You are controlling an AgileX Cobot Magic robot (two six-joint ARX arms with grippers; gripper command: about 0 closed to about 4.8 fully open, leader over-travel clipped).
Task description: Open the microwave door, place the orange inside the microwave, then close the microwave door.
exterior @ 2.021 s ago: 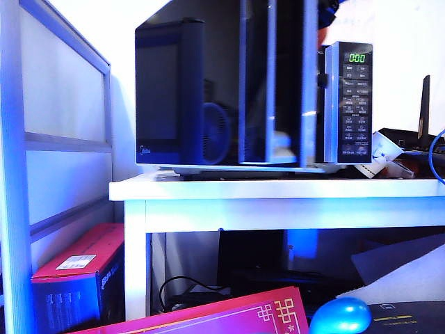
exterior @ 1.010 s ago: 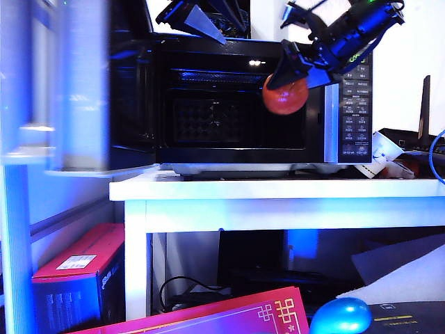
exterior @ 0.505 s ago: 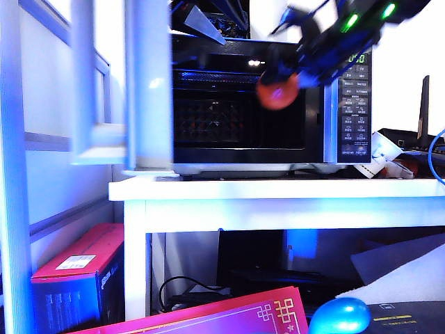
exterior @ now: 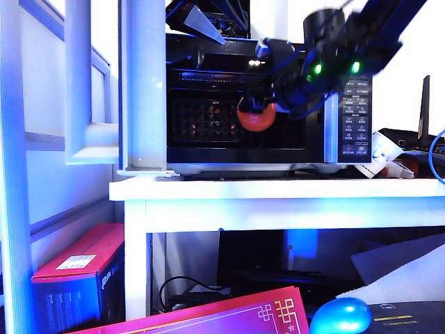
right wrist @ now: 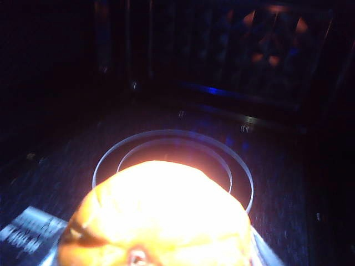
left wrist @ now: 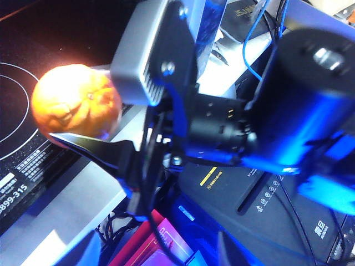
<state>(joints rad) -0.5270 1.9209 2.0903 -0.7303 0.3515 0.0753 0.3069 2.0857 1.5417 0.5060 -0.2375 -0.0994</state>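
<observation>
Left gripper [exterior: 201, 21] sits half hidden above the microwave [exterior: 306, 149], spread unclear, while right gripper [exterior: 259, 104] clamps the one orange [exterior: 255, 118] inside.

1. Your white table [exterior: 278, 189] stands against a pale, brightly lit wall [exterior: 410, 42].
2. Left of it you have a white frame with frosted panels [exterior: 42, 104].
3. Beside the table: red box [exterior: 76, 268] on the left; under the table: dark gear and a black cable [exterior: 182, 284] in shadow.
4. Foreground: a pink card with gold pattern [exterior: 243, 316] and a shiny blue egg [exterior: 341, 316].
5. Blue-tinted light throughout.
</observation>
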